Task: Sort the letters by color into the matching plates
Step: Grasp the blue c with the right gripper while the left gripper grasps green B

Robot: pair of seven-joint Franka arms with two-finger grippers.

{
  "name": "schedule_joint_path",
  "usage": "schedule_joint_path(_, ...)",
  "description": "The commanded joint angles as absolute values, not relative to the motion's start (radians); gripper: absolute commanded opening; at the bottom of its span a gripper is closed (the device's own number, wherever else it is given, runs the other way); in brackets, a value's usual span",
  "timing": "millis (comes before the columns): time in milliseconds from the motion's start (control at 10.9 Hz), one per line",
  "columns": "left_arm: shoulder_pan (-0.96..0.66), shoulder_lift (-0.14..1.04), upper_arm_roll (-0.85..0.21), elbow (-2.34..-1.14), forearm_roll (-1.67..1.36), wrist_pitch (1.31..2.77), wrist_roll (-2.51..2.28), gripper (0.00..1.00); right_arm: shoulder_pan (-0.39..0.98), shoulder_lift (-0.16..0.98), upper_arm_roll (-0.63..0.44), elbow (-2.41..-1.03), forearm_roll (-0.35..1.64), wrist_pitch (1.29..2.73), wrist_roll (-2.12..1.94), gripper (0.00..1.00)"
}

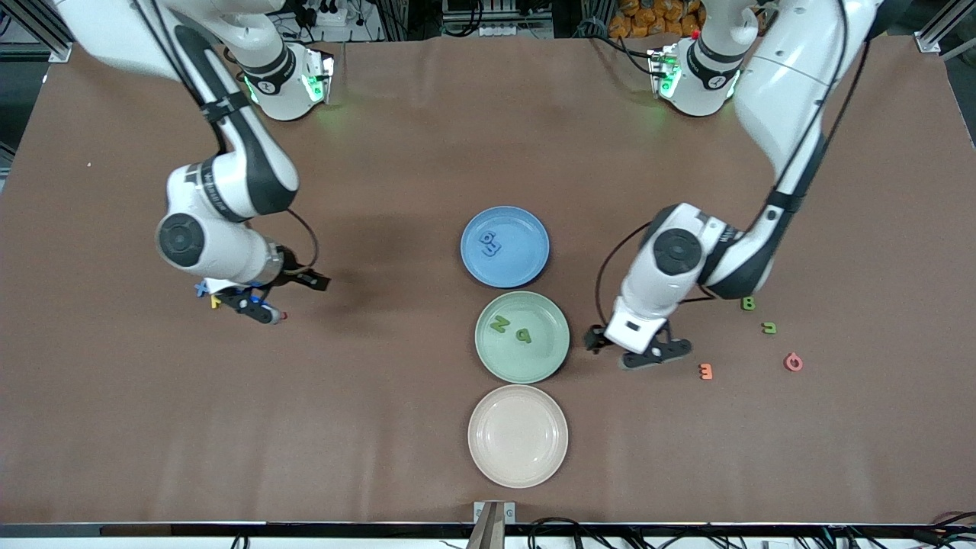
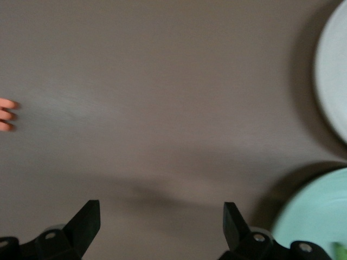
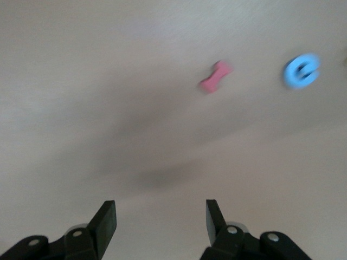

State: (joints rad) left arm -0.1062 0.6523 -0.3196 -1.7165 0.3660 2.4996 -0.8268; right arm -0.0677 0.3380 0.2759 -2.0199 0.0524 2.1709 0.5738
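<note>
Front view: I see the blue plate (image 1: 505,246) holding two blue letters (image 1: 491,243), the green plate (image 1: 522,336) with two green letters (image 1: 510,329), and the cream plate (image 1: 518,435) bare, nearest the camera. Two green, one orange (image 1: 706,371) and one red piece lie loose at the left arm's end.

Left wrist view: left gripper (image 2: 161,216) gapes, holding nothing, beside the green plate; the orange piece is cut off.

Right wrist view: right gripper (image 3: 160,214) is spread over bare table; a pink piece (image 3: 214,76) and a blue letter (image 3: 301,71) blur.

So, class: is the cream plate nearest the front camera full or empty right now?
Empty. The cream plate shows only its bare inside, while the green plate holds two green letters and the blue plate holds blue letters.
</note>
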Motion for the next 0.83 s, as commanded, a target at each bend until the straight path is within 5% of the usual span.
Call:
schedule_joint_path(0, 0.001, 0.479, -0.337, -1.972, 0.385, 2.490, -0.632, 1.00, -0.176, 0.311, 0.282, -2.077, -0.089, 2.178, 0.300, 0.75)
schedule_joint_path(367, 0.119, 0.341, -0.356, -2.204, 0.387, 2.593, -0.541, 1.00, -0.210, 0.340, 0.209, -2.118, -0.098, 2.322, -0.006, 0.75)
schedule_joint_path(734, 0.289, 0.354, -0.356, -2.255, 0.387, 2.661, -0.202, 1.00, -0.218, 0.405, 0.175, -2.132, -0.100, 2.492, -0.116, 0.73)
